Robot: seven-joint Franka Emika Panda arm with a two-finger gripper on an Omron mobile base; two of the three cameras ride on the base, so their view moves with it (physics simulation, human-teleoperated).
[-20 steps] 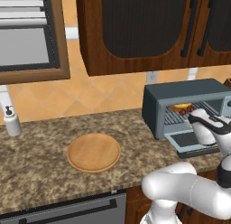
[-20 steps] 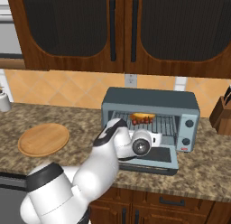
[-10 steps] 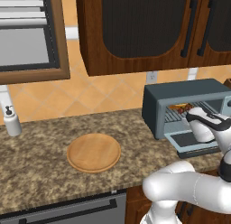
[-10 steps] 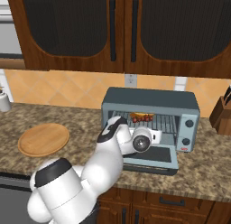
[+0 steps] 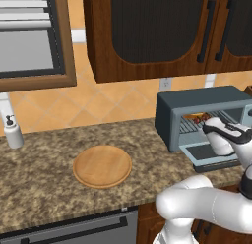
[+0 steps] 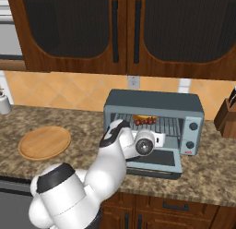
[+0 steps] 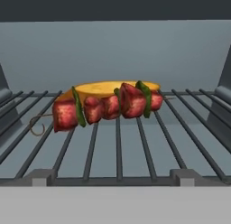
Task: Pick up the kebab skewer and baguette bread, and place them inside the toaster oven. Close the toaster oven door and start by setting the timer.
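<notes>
The toaster oven (image 6: 152,101) (image 5: 202,103) stands on the counter with its door (image 6: 154,161) (image 5: 209,158) folded down flat. On its wire rack (image 7: 117,151) lies the kebab skewer (image 7: 106,108) (image 6: 148,121), red chunks with green slices, in front of the golden baguette bread (image 7: 101,88) (image 6: 139,117) and touching it. My gripper (image 6: 159,139) (image 5: 210,132) hovers over the lowered door at the oven mouth, facing in, open and holding nothing. The knob panel (image 6: 191,133) is at the oven's right.
A round wooden plate (image 5: 102,166) (image 6: 44,142) sits on the granite counter left of the oven. A soap dispenser (image 5: 13,135) is at the far left, a knife block (image 6: 227,117) at the far right. Dark wood cabinets hang above.
The hand has barely shifted at the oven mouth. The skewer and baguette lie still on the rack, and the door stays down.
</notes>
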